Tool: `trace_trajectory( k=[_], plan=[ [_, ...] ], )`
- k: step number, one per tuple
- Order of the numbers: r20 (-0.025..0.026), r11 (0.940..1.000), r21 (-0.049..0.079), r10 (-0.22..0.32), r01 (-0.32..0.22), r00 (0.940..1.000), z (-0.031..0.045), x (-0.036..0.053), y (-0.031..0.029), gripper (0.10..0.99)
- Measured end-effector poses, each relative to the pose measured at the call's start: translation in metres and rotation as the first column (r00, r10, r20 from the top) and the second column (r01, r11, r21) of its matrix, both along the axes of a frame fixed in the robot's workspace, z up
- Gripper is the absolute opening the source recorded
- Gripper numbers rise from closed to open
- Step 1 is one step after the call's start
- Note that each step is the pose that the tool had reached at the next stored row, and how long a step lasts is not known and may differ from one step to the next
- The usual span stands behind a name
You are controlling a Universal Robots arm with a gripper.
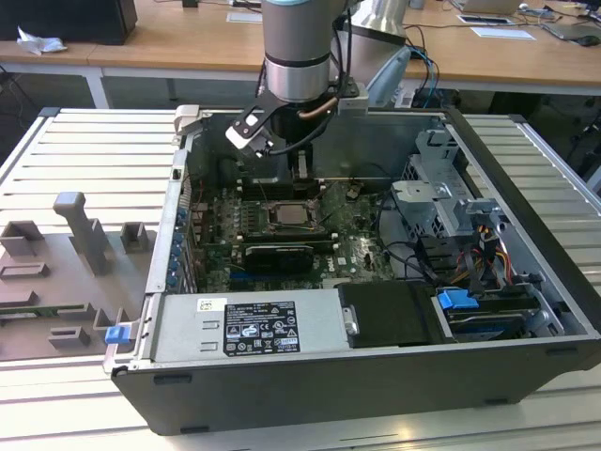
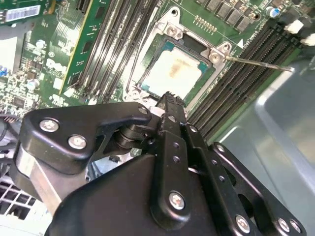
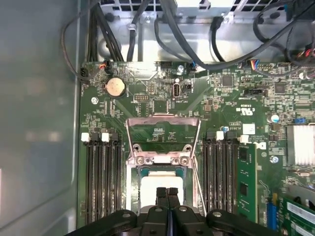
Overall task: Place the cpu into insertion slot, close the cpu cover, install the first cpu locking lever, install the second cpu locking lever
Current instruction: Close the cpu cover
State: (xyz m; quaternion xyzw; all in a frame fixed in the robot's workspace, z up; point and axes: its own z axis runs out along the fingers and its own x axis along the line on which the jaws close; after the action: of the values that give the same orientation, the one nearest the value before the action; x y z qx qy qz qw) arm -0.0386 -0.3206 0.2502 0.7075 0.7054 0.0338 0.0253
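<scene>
Indoors, claw [image 3: 167, 191] hangs over slatted table [image 1: 84, 160], desks [image 1: 188, 42] behind.

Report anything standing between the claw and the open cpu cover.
Nothing visible does. In the first wrist view the claw sits above the cpu, which lies in the insertion slot, and the cpu cover stands open just past it.
</scene>
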Motion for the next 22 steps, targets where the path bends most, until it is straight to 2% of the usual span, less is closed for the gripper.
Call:
trace_trajectory(
  k=[2,8,13,18,22],
  plan=[
    [-0.0001,1.0000,0.000,0.000,0.000,1.0000,0.0030,0.0000,0.0000,0.106],
    [-0.0001,1.0000,0.000,0.000,0.000,1.0000,0.0032,0.0012,0.0000,0.106],
    [0.0001,1.0000,-0.003,0.000,0.000,1.0000,0.0101,0.0014,0.0000,0.106],
    [-0.0034,1.0000,-0.003,0.000,0.000,1.0000,0.0103,0.0126,0.0000,0.106],
    [-0.0040,1.0000,-0.003,0.000,0.000,1.0000,0.0112,0.0143,0.0000,0.106]
  ],
)
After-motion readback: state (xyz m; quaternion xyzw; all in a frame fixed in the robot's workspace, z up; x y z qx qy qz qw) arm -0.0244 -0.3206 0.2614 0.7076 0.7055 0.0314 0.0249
